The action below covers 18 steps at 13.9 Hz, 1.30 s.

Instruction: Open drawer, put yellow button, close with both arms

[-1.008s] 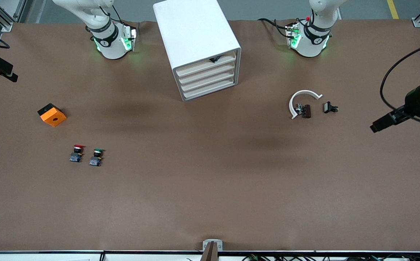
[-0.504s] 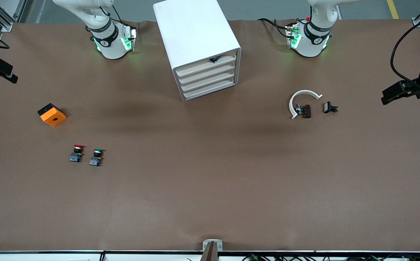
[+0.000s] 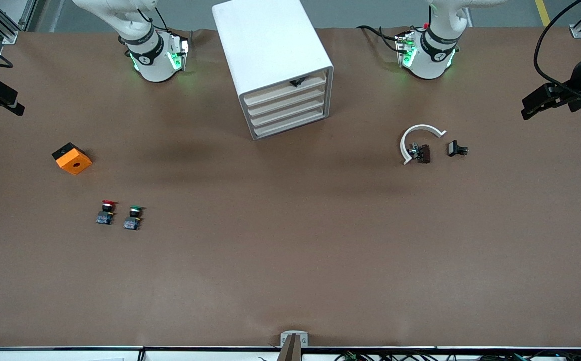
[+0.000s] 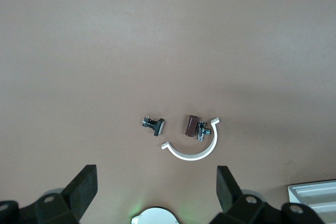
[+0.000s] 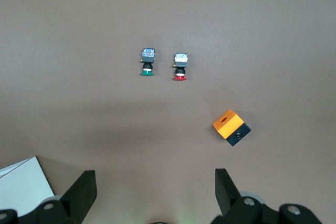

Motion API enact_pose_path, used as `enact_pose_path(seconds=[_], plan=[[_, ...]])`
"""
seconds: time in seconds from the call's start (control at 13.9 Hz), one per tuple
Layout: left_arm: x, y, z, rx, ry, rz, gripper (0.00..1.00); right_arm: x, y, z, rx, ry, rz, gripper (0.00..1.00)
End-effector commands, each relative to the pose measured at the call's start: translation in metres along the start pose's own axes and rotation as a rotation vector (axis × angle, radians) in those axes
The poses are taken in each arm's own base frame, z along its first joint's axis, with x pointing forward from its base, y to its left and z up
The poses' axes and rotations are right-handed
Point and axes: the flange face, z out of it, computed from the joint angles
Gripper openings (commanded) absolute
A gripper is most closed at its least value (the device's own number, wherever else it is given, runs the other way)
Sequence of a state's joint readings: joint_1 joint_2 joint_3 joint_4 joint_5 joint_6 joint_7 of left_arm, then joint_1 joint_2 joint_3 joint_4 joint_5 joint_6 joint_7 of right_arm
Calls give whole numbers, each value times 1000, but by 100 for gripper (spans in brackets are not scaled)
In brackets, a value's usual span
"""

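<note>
At the right arm's end of the table the right gripper [image 5: 152, 195] hangs high in the air, its black fingers [image 5: 81, 192] spread wide apart with nothing between them. Under it on the brown table [image 3: 290, 260] lies the orange box with a hole [image 3: 72, 159], tilted on one edge. Nearer to the front camera than that box stand the red-capped button [image 3: 105, 212] and the green-capped button [image 3: 133, 217], just beside each other but apart.

Midway along the table stands the white cabinet [image 3: 270, 55], turned at a slant. The drawer [image 3: 286, 90], topmost of four, sits pushed in flush with the three below it, a small dark piece [image 3: 298, 81] at its upper edge. Whether the yellow button lies inside the cabinet cannot be told. Nothing stands in front of the drawer fronts.

Toward the left arm's end lie a white curved clip [image 3: 418, 140], a small brown part [image 3: 423, 153] touching a bit of metal hardware inside its arc, and a black part [image 3: 456, 148] just beside them.

The left gripper [image 4: 157, 195] hangs in the air over this end of the table, its fingers [image 4: 227, 184] likewise wide apart and empty, with the curved clip under it.
</note>
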<state>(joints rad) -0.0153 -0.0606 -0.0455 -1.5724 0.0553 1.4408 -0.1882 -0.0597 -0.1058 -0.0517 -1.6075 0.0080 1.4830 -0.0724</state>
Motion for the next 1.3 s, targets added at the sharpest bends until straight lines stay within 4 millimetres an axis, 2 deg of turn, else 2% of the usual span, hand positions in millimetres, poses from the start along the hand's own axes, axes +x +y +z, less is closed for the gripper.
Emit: enact_pose_path(seconds=[0.0,0.29,0.58,1.01,1.22], plan=[[-12,6,-7,-14,31,30,100,-6,0,-4,14,14,-7,100],[-7,8,-6,-19,51,32,100,-6,-1,-4,16,14,-10,100],[-21,23,6,-13,50,57,100,-6,0,-4,14,14,-10,100],[-24,22,3,-92,50,53,100,-6,0,-4,14,14,-10,100],[-19,18,-8,-92,73,45,100,-6,-1,-4,16,14,-10,100]])
